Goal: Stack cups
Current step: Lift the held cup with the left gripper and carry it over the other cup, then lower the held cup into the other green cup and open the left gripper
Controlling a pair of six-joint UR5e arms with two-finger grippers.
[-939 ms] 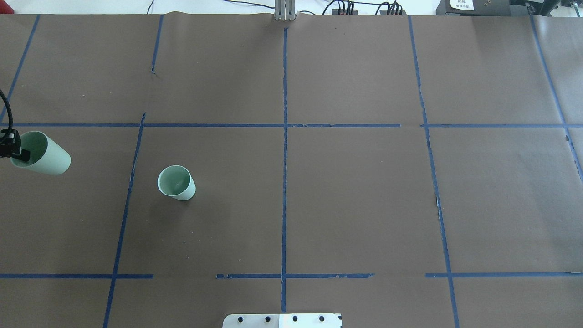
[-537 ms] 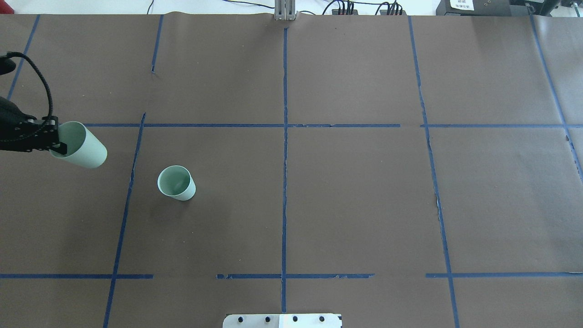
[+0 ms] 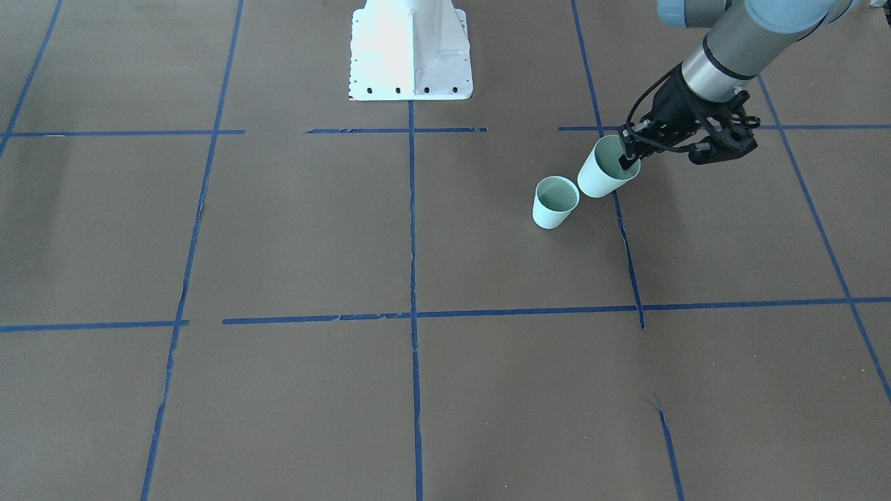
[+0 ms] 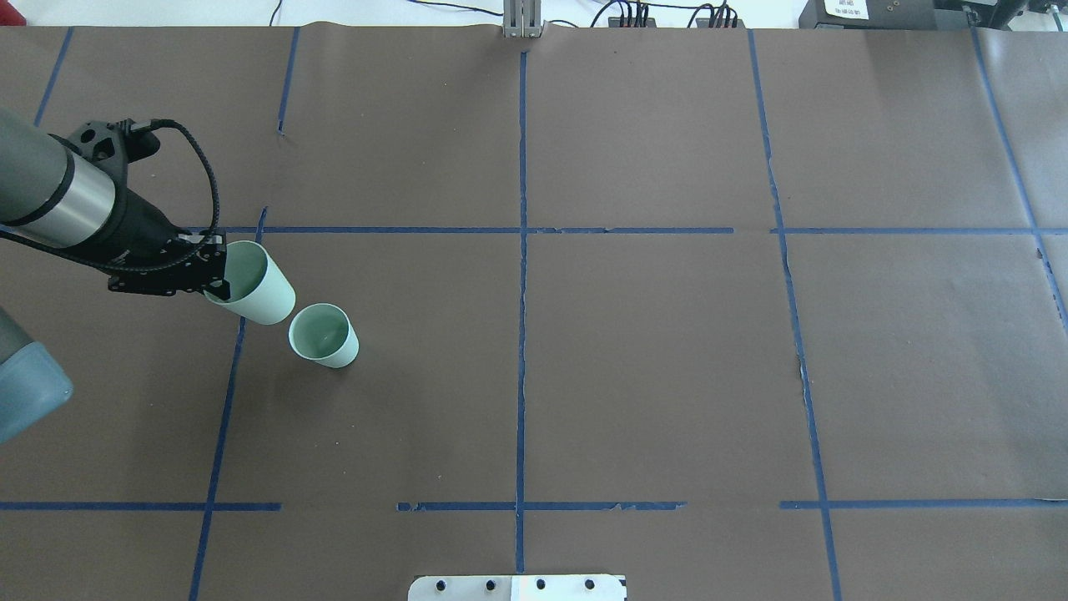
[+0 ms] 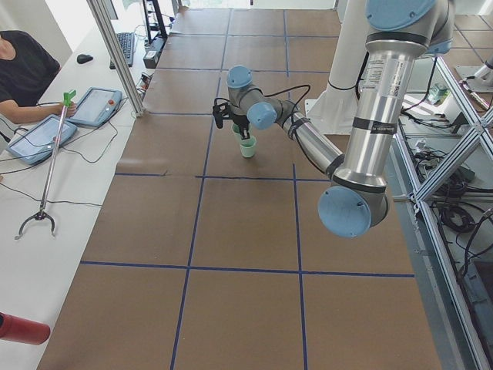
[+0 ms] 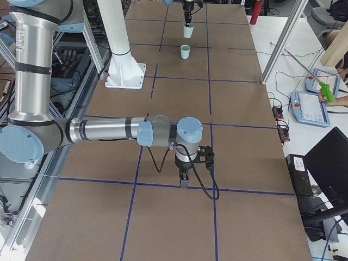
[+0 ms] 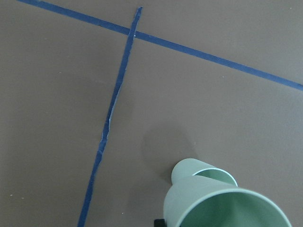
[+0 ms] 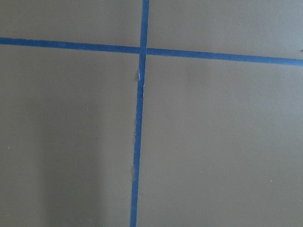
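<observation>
Two pale mint-green cups are on the robot's left side of the brown table. One cup [image 4: 324,335] stands upright, mouth up; it also shows in the front view [image 3: 555,202]. My left gripper [image 4: 219,280] is shut on the rim of the other cup [image 4: 257,286], holding it tilted in the air just beside the standing one. In the front view the gripper [image 3: 630,156] pinches the held cup [image 3: 603,172] at its rim. The left wrist view shows the held cup [image 7: 222,203] in front of the standing cup [image 7: 195,168]. My right gripper [image 6: 184,182] hangs low over a tape line; I cannot tell whether it is open or shut.
The robot's white base plate [image 3: 411,52] stands at the table's near edge. Blue tape lines [image 4: 521,275] divide the brown paper cover into squares. An operator [image 5: 23,73] with tablets sits beyond the far edge of the table.
My left gripper has carried the held cup to the right, from the table's left edge to just beside the standing cup. The standing cup has not moved.
</observation>
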